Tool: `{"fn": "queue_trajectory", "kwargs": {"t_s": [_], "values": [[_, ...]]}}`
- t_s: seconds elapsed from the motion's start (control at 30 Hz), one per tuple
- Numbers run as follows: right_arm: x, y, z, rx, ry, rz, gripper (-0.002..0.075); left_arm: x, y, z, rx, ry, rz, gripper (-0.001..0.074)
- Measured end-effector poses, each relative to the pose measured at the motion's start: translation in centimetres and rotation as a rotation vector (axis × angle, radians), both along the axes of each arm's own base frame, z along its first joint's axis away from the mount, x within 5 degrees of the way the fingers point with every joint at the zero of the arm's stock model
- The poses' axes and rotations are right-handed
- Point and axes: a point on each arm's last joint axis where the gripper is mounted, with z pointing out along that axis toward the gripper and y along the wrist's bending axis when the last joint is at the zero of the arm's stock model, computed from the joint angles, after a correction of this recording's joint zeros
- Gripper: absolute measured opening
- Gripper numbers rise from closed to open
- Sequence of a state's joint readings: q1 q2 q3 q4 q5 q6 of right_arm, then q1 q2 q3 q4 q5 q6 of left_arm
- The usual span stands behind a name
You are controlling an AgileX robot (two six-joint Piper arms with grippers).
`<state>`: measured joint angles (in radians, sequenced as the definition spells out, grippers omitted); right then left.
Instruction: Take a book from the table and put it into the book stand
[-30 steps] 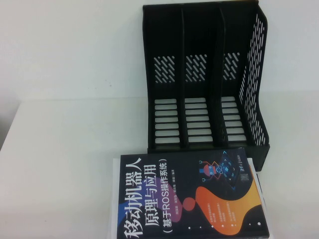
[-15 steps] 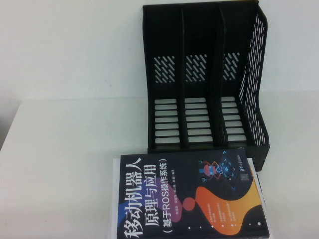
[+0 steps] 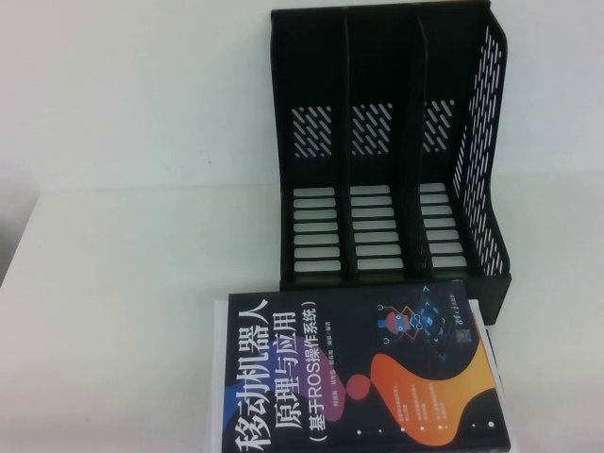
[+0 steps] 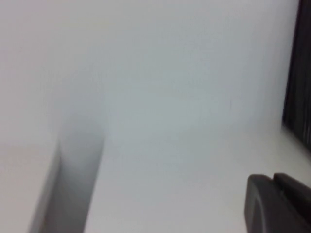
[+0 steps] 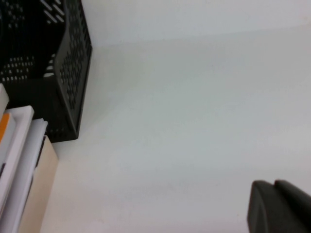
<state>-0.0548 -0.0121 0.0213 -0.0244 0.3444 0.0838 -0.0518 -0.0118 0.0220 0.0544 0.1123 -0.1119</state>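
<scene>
The thick black paperback book (image 3: 363, 373) with a large white Chinese title and orange, purple and blue shapes lies flat on a stack at the near edge of the plain white desk (image 3: 123, 302), just in front of the black plastic book stand (image 3: 387, 151) with 3 upright slots, all 3 of them unfilled. The left gripper (image 4: 279, 204) hangs over bare desk left of the stand; the right gripper (image 5: 279, 206) hangs right of it. Both grippers' fingers are closed.
</scene>
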Motion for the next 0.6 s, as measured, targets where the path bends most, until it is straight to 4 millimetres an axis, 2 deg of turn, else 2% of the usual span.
{"fn": "queue_trajectory", "kwargs": {"t_s": [0.13,0.3,0.6], "values": [[0.0,0.0,0.0,0.000,0.000,0.009,-0.0003,-0.2,-0.2,2.6,-0.010,-0.283,-0.018,-0.0002],[0.0,0.0,0.0,0.000,0.000,0.009,-0.0003,-0.9,-0.3,4.6,-0.018,-0.521,-0.035,-0.0002],[0.0,0.0,0.0,0.000,0.000,0.009,-0.0003,-1.2,-0.3,5.1,-0.012,-0.583,-0.039,-0.0002]]}}
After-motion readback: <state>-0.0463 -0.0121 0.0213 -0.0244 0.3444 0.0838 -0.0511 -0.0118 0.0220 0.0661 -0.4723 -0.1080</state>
